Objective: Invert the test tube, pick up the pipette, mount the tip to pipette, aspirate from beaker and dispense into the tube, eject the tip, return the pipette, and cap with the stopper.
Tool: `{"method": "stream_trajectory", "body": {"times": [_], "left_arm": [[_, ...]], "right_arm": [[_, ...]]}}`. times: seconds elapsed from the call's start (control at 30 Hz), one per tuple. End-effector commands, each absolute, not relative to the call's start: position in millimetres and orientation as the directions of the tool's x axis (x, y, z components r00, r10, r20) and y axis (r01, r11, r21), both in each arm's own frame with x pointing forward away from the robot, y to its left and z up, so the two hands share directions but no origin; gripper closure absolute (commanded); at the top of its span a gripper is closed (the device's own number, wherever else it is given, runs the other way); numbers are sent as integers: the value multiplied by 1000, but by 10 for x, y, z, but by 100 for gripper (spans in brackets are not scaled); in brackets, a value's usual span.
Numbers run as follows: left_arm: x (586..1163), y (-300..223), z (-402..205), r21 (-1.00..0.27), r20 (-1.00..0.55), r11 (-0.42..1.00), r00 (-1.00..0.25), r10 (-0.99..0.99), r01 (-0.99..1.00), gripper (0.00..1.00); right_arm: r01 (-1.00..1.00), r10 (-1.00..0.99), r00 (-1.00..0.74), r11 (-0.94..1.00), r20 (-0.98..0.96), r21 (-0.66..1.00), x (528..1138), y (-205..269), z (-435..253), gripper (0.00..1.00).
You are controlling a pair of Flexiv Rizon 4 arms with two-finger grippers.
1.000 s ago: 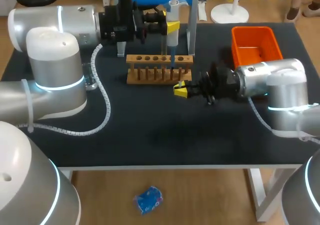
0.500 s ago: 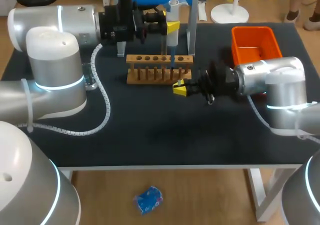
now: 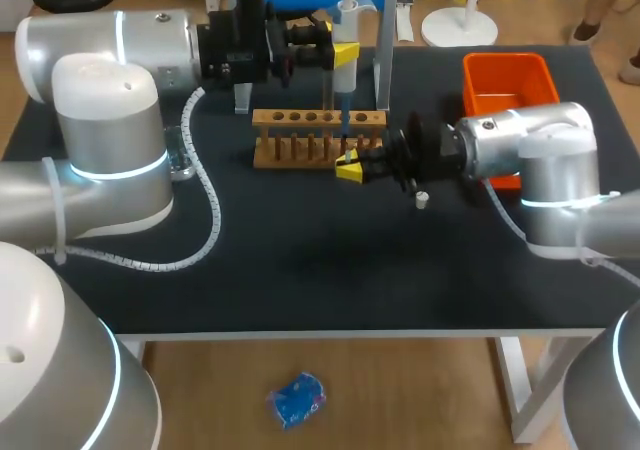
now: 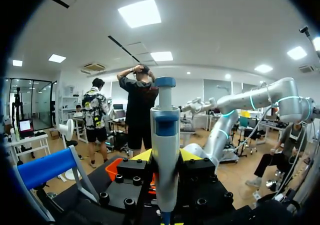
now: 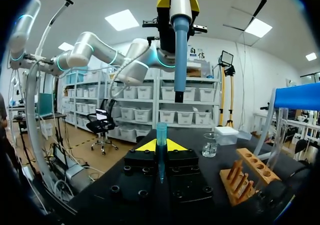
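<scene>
Bench (image 3: 300,260): dark top, both arms reaching in over it.
Stopper (image 3: 422,200): small and white, lying on the bench at about 4 o'clock from the right claw, apart from it.
Right claw (image 3: 352,168): well above the bench, just at the rack's near right corner, fingers narrow and closed on the pipette tip.
Pipette tip (image 5: 161,140): blue, upright between the yellow fingertips (seen plainly only from the right wrist), wide end up, directly under the pipette's shaft but apart from it.
Beaker (image 3: 180,156): clear glass, at 9 o'clock from the rack, partly behind the left arm's elbow.
Rack (image 3: 318,138): wooden, a row of holes along its top, at 11 o'clock from the right claw.
Orange bin (image 3: 505,62): at 2 o'clock from the rack, its near side hidden by the right arm.
Left claw (image 3: 343,54): at 12 o'clock from the rack's right end, raised, clamped on the pipette's body.
Pipette (image 3: 347,15): upright, plunger up, blue shaft pointing down toward the rack.
</scene>
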State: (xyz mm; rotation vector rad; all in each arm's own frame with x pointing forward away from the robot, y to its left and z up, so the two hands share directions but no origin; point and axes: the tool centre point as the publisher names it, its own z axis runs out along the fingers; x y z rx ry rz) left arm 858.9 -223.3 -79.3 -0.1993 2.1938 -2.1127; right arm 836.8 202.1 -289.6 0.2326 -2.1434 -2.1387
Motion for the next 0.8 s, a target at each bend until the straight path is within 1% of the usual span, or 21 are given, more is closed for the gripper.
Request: {"method": "stream_trajectory", "body": {"times": [0.03, 0.8], "left_arm": [[8584, -2241, -798, -999, 25, 31, -987, -160, -30, 100], [8584, -2241, -798, -999, 25, 31, -987, -160, -30, 100]], "right_arm": [[-40, -190, -981, -2, -39, 999, 8405, 2021, -2871, 100], [-71, -209, -975, -2, -70, 997, 8460, 2059, -2727, 100]]}}
